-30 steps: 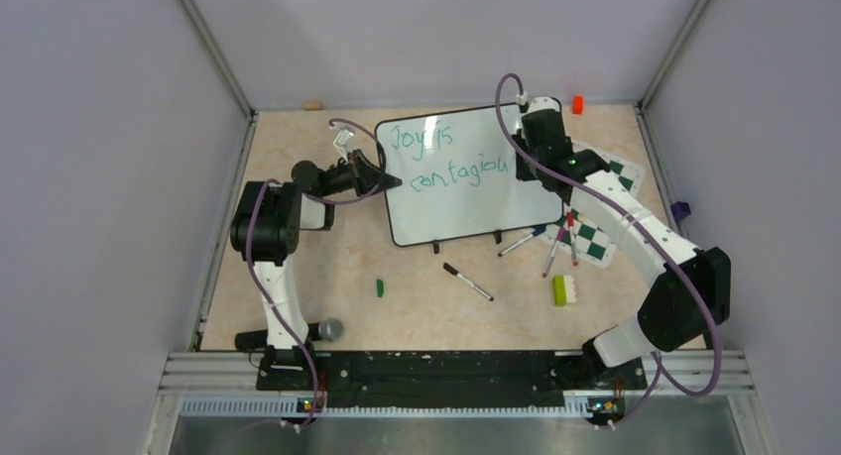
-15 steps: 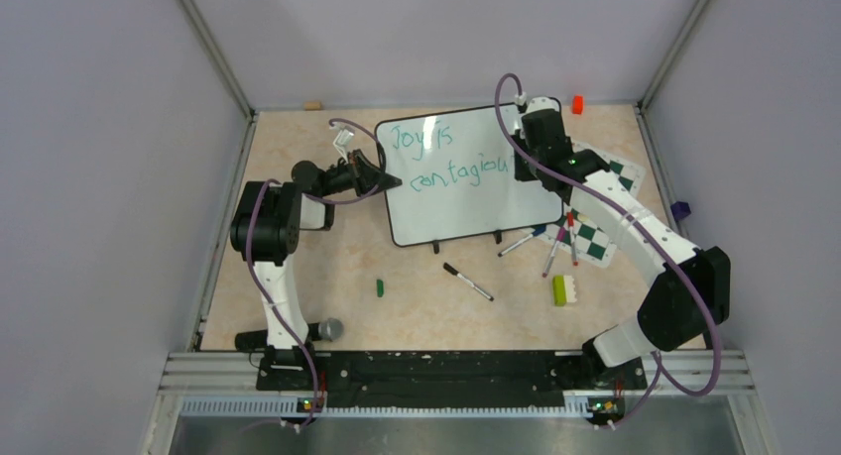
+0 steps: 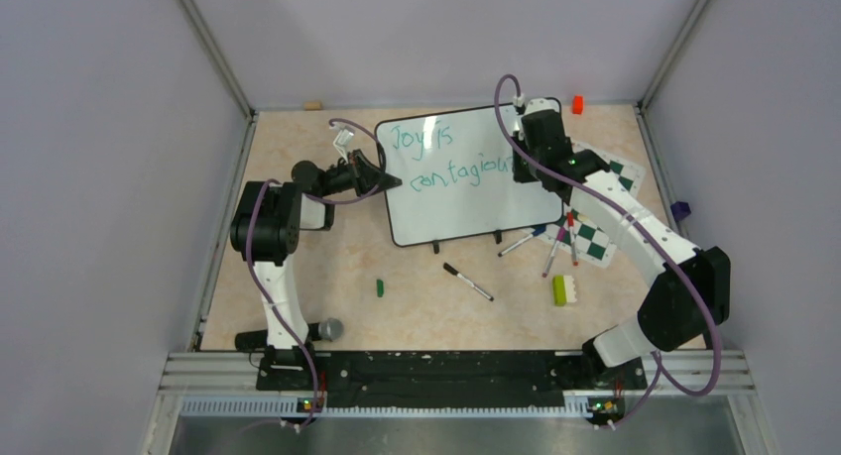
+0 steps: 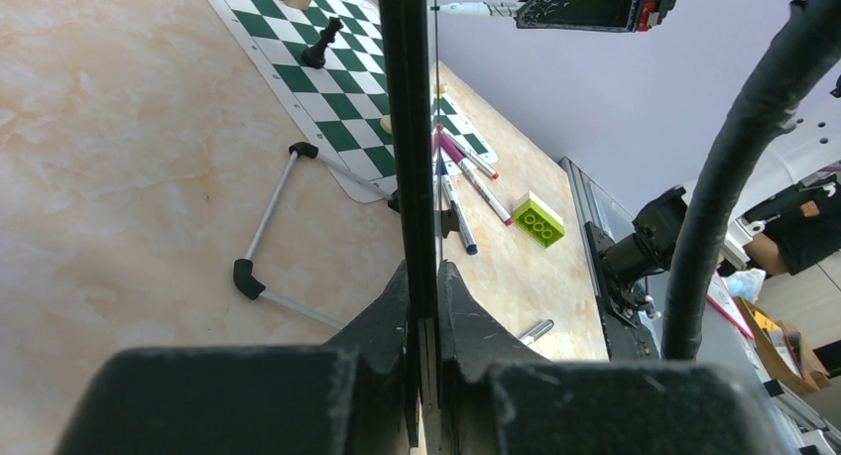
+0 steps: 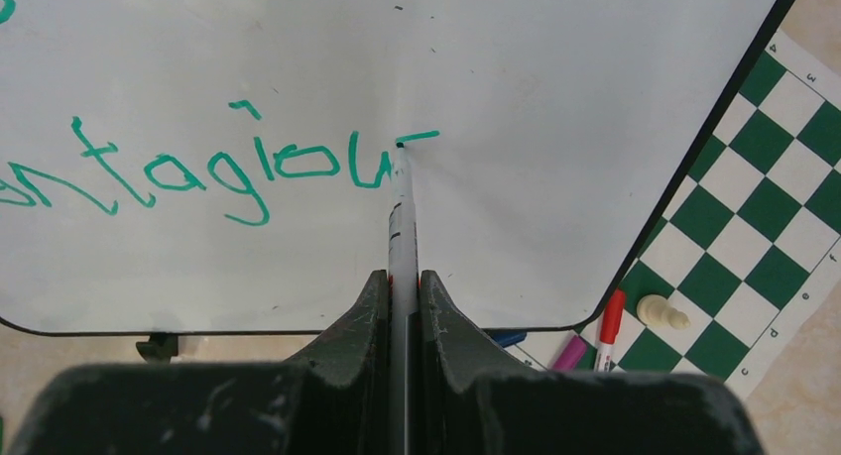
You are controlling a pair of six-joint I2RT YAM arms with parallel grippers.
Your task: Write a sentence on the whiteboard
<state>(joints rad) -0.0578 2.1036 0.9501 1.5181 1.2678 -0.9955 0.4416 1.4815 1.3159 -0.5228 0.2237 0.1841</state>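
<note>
**Closing out the last letter of the second line**

The teal-green handwritten sentence (image 5: 198,168) is reading "Joy is" above "contagiou", with only a short opening stroke of the final letter down. It is sitting on the glossy white whiteboard with a thin black frame (image 3: 466,212), which is propped up toward 12 o'clock on the tabletop. The tip of the slim white-barrelled marker (image 5: 402,217) is touching the board at the 9 o'clock end of that stroke. The right gripper (image 5: 402,277) is pinching the barrel, its jaws pressed close around it. At the board's 9 o'clock edge, the left gripper (image 4: 421,272) is clamping the black frame.

To finish well, the tip probably needs light, even contact while curving toward 6 o'clock and back, matching the size of its neighbours. Bare white is showing toward 3 o'clock, so space looks ample. The left clamp is likely what is stopping the board from sliding under the pen. The green-and-white checkered chess mat (image 5: 764,247) is lying just beside the board at 3 o'clock.
</note>
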